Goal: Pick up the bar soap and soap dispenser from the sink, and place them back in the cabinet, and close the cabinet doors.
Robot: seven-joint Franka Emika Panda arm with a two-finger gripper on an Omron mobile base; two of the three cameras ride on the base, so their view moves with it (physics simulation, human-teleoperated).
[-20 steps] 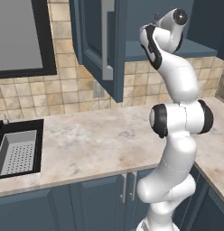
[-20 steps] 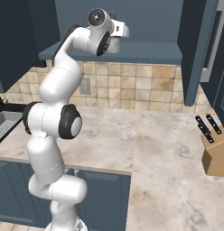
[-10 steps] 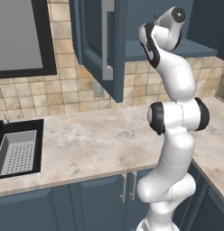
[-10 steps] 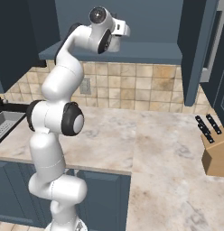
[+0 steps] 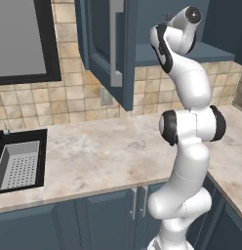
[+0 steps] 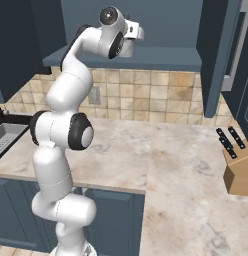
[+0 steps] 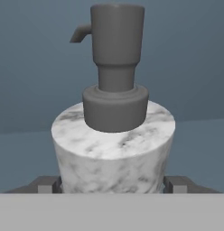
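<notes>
The soap dispenser point(image 7: 113, 144) is directly in front of my hand camera, upright, with its marbled white-grey body between the two fingertips point(image 7: 47, 184), one at each side of its lower part. The jaws are wide apart and each one meets a side of the body, so I judge that they pinch the bottle across its full width; I cannot see a gap at either side. Its dark pump top point(image 7: 114, 54) rises above, with the small spout pointing to the left of the hand view. Behind it I see only blue surfaces, which I take for the inside of the cabinet point(image 6: 146, 30), and the shelf point(image 6: 161, 59) runs below.

I judge the bottle to be stiff and not heavy, but the round smooth body can slip or turn in the grip. The body is the right place to hold it; the narrow pump neck is weaker and I would not take it there.

From the base views, the gripper point(image 6: 135, 36) is raised high at the open cabinet, just above the front edge of the shelf. The cabinet doors point(image 5: 110, 49) stand open. Far to the left and low is the sink point(image 5: 20, 161) with its perforated tray point(image 5: 18, 163). I cannot find the bar soap.
</notes>
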